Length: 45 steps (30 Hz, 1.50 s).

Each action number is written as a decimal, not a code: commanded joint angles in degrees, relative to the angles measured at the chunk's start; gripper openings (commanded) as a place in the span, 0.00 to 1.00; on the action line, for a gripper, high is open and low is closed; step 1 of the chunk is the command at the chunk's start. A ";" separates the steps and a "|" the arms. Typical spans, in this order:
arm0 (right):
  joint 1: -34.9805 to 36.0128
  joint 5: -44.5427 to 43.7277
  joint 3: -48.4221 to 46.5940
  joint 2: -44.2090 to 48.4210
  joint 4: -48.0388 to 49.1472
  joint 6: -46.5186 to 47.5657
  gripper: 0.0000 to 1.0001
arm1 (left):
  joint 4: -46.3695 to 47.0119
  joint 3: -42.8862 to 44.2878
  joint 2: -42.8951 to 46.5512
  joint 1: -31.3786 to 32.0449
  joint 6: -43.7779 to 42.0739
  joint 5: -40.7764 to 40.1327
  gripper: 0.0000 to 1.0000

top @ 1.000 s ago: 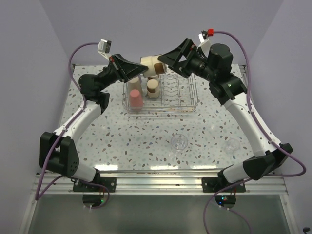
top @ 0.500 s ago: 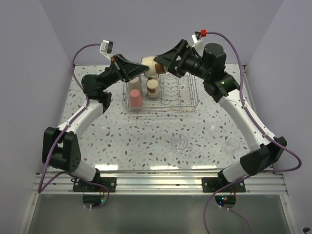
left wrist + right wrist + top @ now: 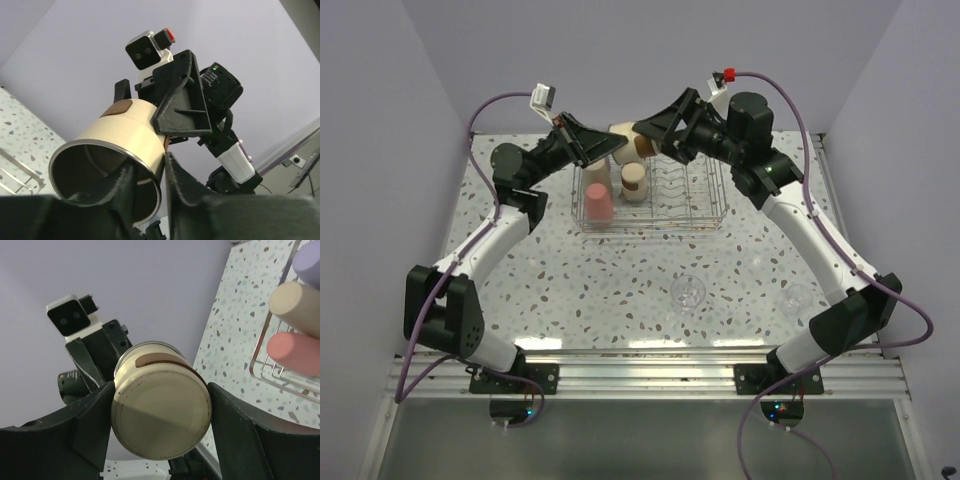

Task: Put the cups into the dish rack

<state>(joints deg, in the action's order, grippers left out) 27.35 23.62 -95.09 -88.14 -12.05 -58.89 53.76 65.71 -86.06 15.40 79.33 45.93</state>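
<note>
My left gripper [image 3: 150, 175] is opening to let go of the rim of the cream cup [image 3: 125, 131]. One finger is inside its shiny metal mouth and the other is on the outer wall, and the jaws are about a quarter open, with a gap around the wall between them. My right gripper [image 3: 160, 407] clasps the same cup's flat base end, with the jaws spread as wide as the cup and a finger pressed on either side. The cup lies on its side in the air between my wrists, above the far left corner of the dish rack [image 3: 708, 214]. In the rack's left end are a red cup [image 3: 599, 203], a tan cup [image 3: 634, 182] and a lavender cup [image 3: 307, 260]. A clear cup [image 3: 688, 292] and a second clear cup [image 3: 798, 297] sit on the table [image 3: 620, 290], well apart from the rack.
</note>
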 commanded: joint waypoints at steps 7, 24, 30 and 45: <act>0.24 0.30 -4.13 -0.01 -5.07 4.22 0.00 | -31.40 4.41 3.79 -0.28 -22.52 -4.71 0.61; -0.20 -4.89 -10.20 -2.04 -15.36 13.10 0.00 | -69.39 15.84 5.11 -0.19 -44.43 -23.86 1.00; 0.24 -9.36 -16.34 -5.11 -24.31 19.07 0.00 | -77.39 18.93 9.67 -0.28 -50.32 -39.32 1.00; 10.44 -34.16 -46.85 -28.40 -53.50 36.22 0.00 | -81.97 6.45 22.59 -0.19 -55.06 -49.62 1.00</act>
<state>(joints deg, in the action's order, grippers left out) 37.63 -3.36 -138.17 -114.24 -57.45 -26.89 -26.17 74.76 -67.13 15.40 26.92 -0.40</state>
